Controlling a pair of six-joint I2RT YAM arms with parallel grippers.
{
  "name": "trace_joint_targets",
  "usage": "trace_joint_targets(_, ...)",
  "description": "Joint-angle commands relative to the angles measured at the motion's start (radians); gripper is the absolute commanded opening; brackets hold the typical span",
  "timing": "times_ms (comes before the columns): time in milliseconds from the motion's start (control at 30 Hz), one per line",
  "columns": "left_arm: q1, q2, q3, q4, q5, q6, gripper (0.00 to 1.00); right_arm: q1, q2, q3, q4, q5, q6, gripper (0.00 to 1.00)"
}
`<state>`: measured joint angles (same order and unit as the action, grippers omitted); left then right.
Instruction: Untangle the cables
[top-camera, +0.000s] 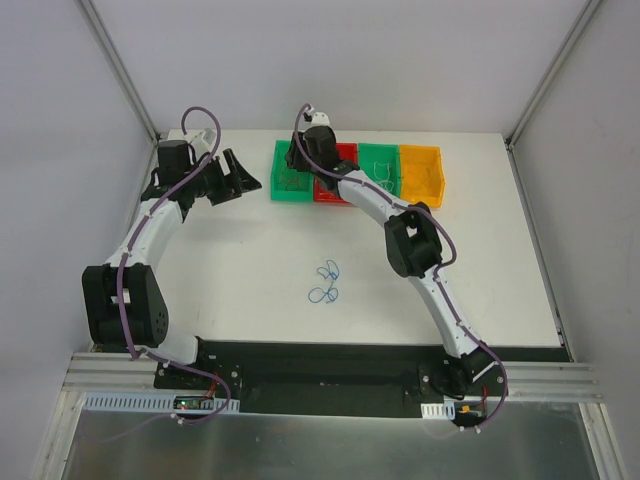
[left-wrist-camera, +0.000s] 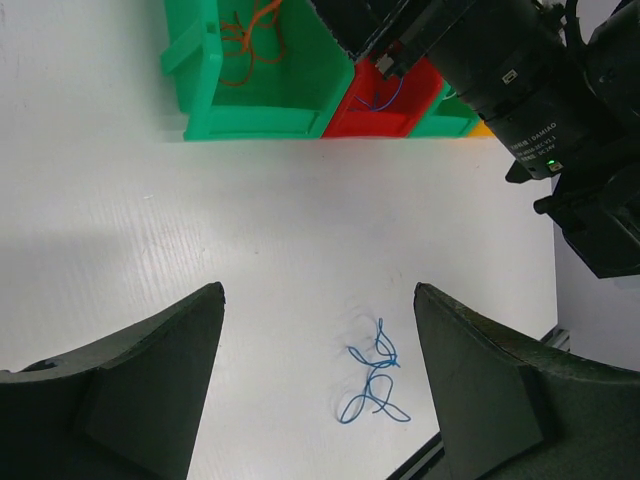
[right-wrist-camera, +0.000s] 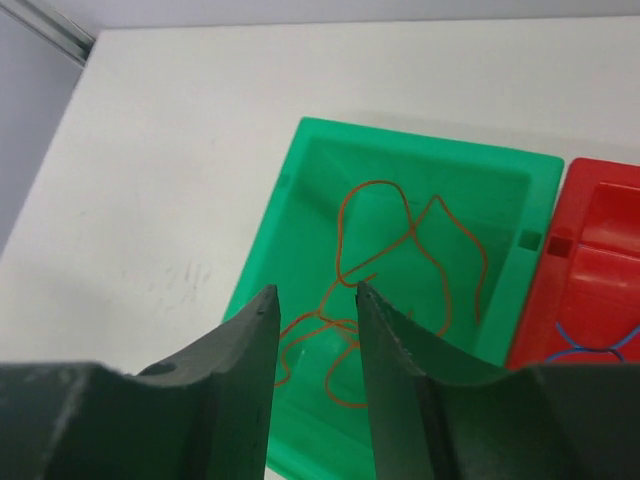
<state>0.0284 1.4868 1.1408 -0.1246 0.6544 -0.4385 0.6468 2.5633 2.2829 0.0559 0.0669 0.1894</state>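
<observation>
Cables (left-wrist-camera: 380, 362) in blue curls on the table (left-wrist-camera: 250, 230); lens print (left-wrist-camera: 530, 135) illegible

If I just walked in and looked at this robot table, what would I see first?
Probably the bright row of bins at the far edge of the table: green, red, green, orange. The right gripper hangs open over the leftmost green bin, which holds a curly orange wire. In the middle of the white table lies a little tangle of blue wire, alone.
</observation>
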Motion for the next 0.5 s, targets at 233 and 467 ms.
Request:
trace_joint_targets(233,0.008,0.023,0.0,0.045,0.065,-0.023,0.76,0.016,-0.254,-0.146,-0.134,0.065,-0.132,0.53)
trace_joint_targets(467,-0.024,0.041,0.007,0.052,0.112,-0.026,0.75,0.019,-0.621,-0.52,-0.287,0.038,-0.14,0.67)
